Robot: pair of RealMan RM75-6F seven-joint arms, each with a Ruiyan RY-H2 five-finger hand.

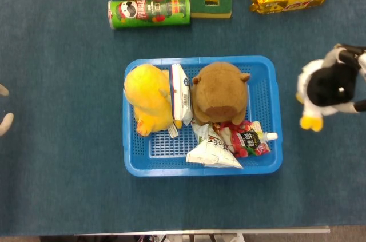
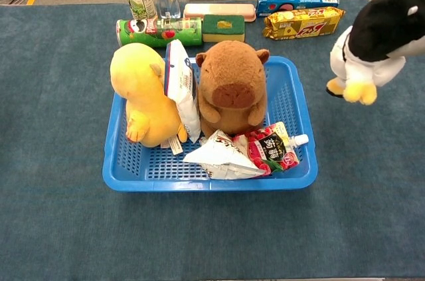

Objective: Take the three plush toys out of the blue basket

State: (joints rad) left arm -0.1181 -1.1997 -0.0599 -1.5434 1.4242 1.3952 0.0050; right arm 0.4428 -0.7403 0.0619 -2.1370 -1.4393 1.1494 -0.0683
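At right frame edge, your right robot hand grips the black-and-white plush aloft beside the blue basket; loosening early drops it onto the table.

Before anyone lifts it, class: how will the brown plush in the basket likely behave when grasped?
The brown plush looks soft and rounded, so it will probably squash under the fingers rather than resist. It seems bulky but probably light. Snack packets lean against its base and may shift as it rises.
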